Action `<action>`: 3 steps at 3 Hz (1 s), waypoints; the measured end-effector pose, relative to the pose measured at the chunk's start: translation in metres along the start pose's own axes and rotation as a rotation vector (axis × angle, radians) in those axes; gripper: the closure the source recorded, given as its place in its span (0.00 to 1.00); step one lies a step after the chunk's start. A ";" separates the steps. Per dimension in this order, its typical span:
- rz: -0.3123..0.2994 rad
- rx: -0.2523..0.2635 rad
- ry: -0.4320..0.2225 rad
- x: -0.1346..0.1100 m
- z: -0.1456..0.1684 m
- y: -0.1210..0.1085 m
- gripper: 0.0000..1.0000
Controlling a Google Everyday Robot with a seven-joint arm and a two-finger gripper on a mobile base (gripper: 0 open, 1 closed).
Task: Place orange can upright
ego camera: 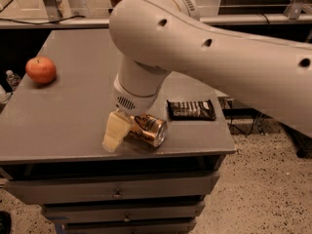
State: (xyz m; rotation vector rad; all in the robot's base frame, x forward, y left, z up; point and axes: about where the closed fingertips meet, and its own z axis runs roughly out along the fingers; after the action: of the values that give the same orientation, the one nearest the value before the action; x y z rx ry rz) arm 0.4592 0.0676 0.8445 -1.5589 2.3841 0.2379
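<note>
The orange can (146, 129) lies on its side near the front edge of the grey table (68, 116), with its silver end facing right and a dark-and-white logo on its side. My gripper (116, 133) is low over the table, right against the can's left end. Its cream part touches or nearly touches the can. The big white arm (204, 52) reaches in from the upper right and hides the table behind the can.
A round orange-red apple (41, 69) sits at the table's left edge. A dark wrapped snack bar (191, 109) lies just right of the can. Drawers are below the tabletop and speckled floor lies to the right.
</note>
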 end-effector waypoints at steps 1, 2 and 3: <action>0.002 0.002 0.017 0.001 0.008 0.002 0.41; 0.006 0.009 0.020 0.000 0.010 0.002 0.64; -0.002 0.042 -0.006 -0.011 -0.005 -0.010 0.87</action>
State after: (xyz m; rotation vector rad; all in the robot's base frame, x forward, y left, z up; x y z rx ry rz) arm 0.4718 0.0713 0.8530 -1.5400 2.3673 0.1899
